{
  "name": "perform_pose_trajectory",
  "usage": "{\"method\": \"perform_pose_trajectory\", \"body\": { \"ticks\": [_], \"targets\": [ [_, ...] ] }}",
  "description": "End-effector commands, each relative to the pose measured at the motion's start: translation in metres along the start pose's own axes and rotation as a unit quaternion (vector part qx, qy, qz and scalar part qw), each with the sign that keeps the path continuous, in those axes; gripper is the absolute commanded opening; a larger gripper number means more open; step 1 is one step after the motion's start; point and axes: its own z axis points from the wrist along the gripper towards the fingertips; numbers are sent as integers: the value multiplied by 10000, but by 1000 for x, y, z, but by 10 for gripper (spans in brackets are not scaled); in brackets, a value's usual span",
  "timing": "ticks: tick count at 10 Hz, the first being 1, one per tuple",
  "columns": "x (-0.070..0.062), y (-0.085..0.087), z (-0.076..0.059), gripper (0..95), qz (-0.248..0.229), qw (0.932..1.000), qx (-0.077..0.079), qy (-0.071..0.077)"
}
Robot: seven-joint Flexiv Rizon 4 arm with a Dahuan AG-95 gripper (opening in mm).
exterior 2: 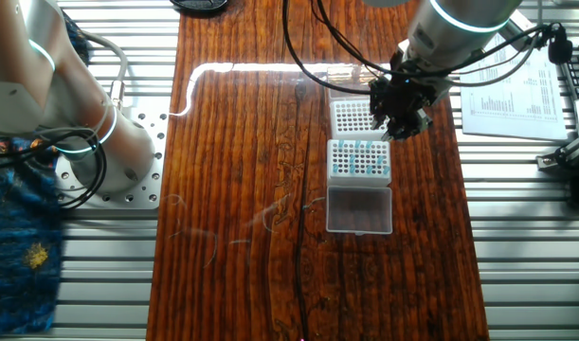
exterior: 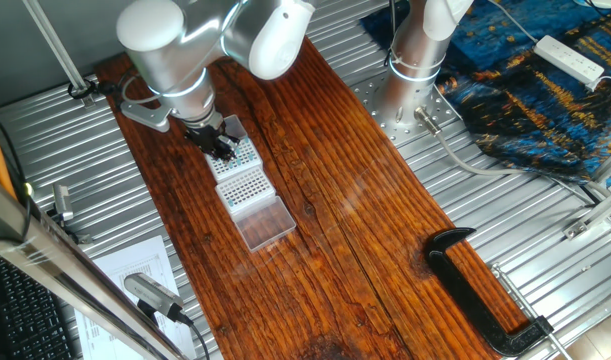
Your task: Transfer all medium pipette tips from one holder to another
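Gripper point(exterior 2: 400, 116) hangs low over the far rack point(exterior 2: 351, 116), at its right-hand side as the other fixed view shows it, fingertips several cm above the rack top. Finger gap is hidden by the dark gripper body in both views, so can't tell how far open or whether a tip is held. Medium pipette tips point(exterior 2: 359, 156) show as bluish dots in the middle rack point(exterior: 245, 184), just beside the far rack and below the fingers in that view. Clear open lid point(exterior 2: 359, 209) lies next in line on the wooden table point(exterior 2: 242, 170). Black clamp point(exterior: 480, 290) sits well apart at the table edge.
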Motion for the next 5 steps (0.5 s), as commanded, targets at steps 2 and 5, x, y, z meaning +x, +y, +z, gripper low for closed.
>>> {"method": "perform_pose_trajectory", "body": {
  "ticks": [2,5],
  "targets": [
    [-4,-1,-6,190,77,10000,-21,-12],
    [-22,0,-15,190,204,9997,-83,-67]
  ]
}}
